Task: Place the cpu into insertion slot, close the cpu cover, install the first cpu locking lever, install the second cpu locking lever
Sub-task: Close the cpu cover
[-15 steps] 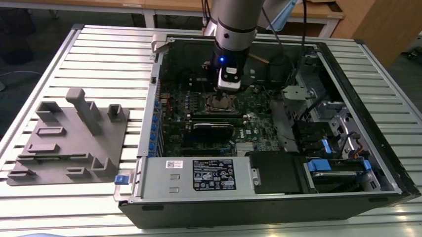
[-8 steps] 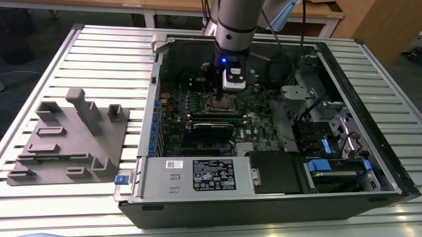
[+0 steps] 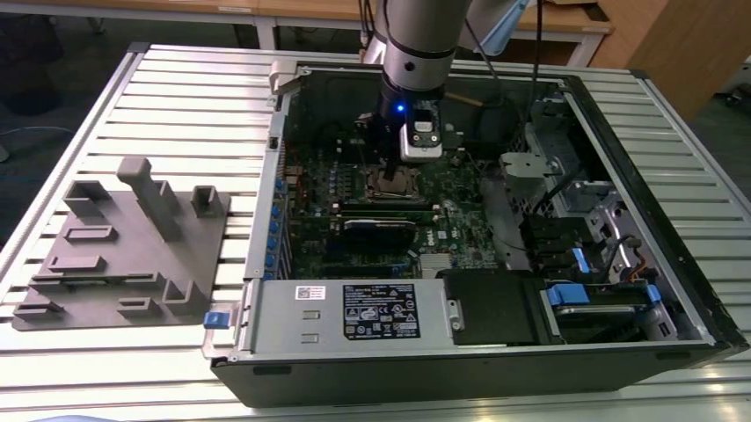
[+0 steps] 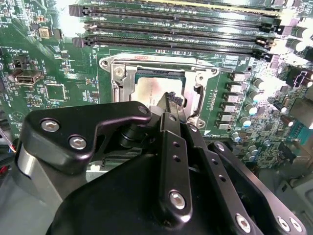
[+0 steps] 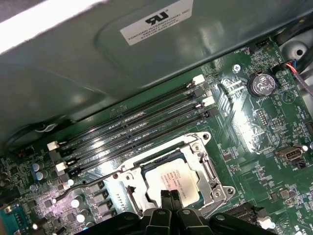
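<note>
A silver-grey cylindrical arm (image 3: 417, 35) is ended by a black wrist section (image 3: 388, 127), on which a blue light (image 3: 400, 109) is lit and a white camera block (image 3: 420, 141) is mounted. The gripper (image 4: 172, 100) is built of matt black links (image 4: 88, 127) fastened with silvery screws (image 4: 177, 198).

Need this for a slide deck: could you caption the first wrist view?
Shut gripper over the cpu seated in the insertion slot, cpu cover lying around it.

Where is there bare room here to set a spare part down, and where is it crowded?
Free: the slatted table beyond the grey fixture, at the exterior view's left of the computer case, and the strip at the case's other side. Crowded: the motherboard around the cpu, hemmed by memory slots, with the tool over it.
</note>
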Robot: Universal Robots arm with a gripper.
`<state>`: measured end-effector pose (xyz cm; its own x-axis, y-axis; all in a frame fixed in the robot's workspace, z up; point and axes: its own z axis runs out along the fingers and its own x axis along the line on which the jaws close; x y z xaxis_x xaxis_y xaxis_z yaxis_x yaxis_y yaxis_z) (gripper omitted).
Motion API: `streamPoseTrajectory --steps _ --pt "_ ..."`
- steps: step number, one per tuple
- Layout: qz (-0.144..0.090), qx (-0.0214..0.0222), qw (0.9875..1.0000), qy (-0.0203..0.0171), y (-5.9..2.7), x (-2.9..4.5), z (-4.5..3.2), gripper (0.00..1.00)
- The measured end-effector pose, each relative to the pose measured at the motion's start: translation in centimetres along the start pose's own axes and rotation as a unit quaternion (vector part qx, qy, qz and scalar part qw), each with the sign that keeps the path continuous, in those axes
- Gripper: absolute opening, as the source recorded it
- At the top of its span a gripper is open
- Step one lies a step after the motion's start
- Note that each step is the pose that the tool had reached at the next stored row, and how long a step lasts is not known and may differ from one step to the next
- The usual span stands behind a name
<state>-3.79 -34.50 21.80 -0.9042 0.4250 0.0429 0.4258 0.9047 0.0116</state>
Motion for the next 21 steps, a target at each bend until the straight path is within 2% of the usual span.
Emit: streamPoseTrajectory --steps 4,8,21 --pt "-0.005 0.0002 1.0 0.0001 0.0 0.0 0.0 0.11" --pt "-0.022 0.0009 0.9997 0.0003 0.0 0.0 0.02 0.11" --pt "-0.023 0.0011 0.9997 0.0003 0.0 0.01 0.02 0.11"
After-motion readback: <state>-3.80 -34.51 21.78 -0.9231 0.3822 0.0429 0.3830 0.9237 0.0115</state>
